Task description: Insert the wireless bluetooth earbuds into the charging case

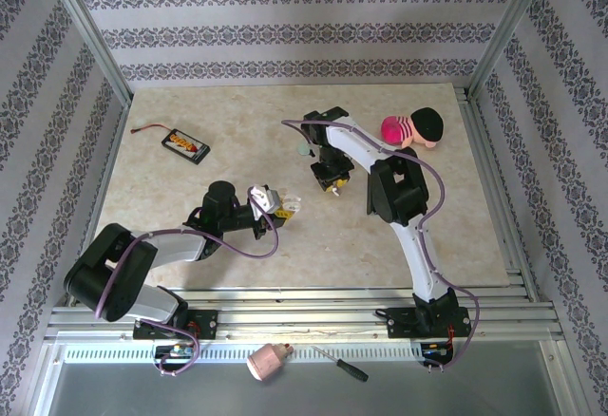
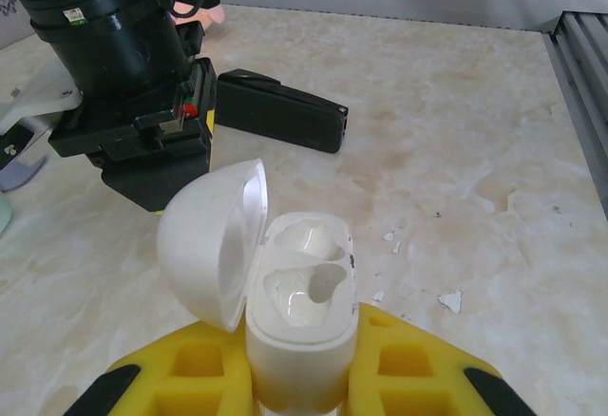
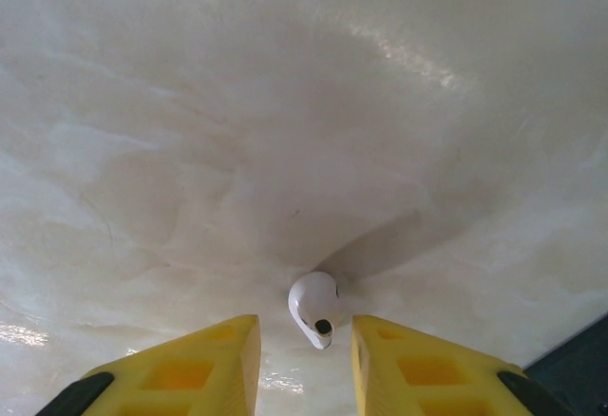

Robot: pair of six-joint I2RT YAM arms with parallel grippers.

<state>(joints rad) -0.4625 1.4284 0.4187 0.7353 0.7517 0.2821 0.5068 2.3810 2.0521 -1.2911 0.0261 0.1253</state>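
One whitish earbud (image 3: 315, 307) lies on the marble-look table (image 3: 285, 103), between the yellow fingers of the right gripper (image 3: 304, 332) — jaws part-open, a sliver of gap each side, nothing gripped yet. Step in hand, by the look: picking up the bud. Next move calls for a gentle pinch w/o squirting it out, then a lift & carry over to the charging case (image 2: 302, 321). Case is clamped tight in the left gripper (image 2: 302, 364), lid (image 2: 204, 245) hinged open to one side — both wells appear empty, tho the glossy white makes that hard to confirm.
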